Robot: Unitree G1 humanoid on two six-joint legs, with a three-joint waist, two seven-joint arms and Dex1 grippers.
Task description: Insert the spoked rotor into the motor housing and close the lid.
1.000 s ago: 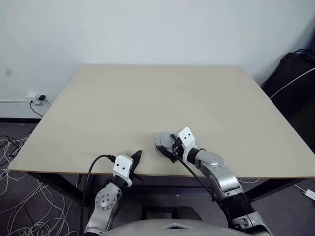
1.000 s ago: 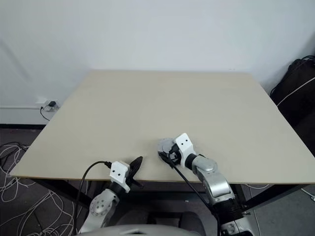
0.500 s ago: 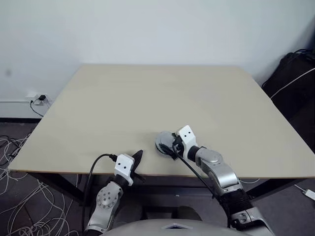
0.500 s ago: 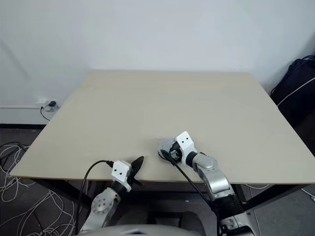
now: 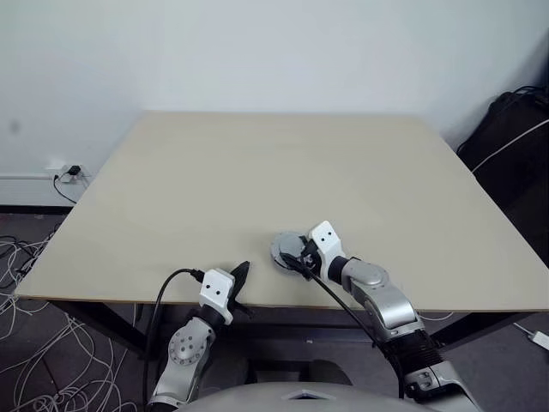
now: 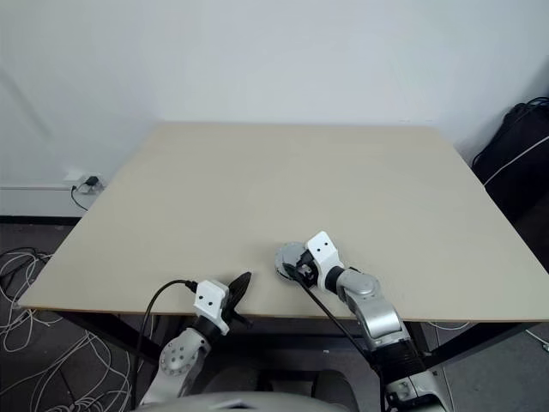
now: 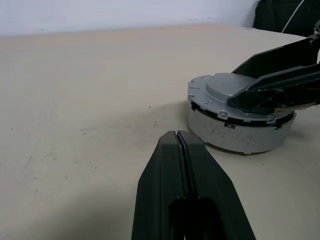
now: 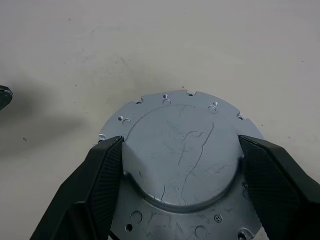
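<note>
The motor housing [image 7: 235, 132] stands on the table near its front edge, a grey round can with the lid [image 8: 185, 165] lying on top, plain grey face and raised centre upward. My right gripper [image 5: 290, 255] reaches over it from the right, its fingers [image 8: 107, 165] pressed on either side of the lid's raised centre. The left gripper [image 7: 177, 135] is shut and empty. It hovers at the table's front edge [image 5: 240, 273], a short way to the left of the housing and pointing toward it. The spoked rotor is hidden.
The beige table [image 5: 257, 172] stretches bare behind and beside the housing. Loose cables [image 5: 26, 257] lie on the floor to the left, with a wall socket [image 5: 64, 172] behind them. A black bag [image 5: 515, 129] stands at the right.
The right gripper's fingers have drawn in against the lid's raised centre. The left arm and the housing have not moved.
</note>
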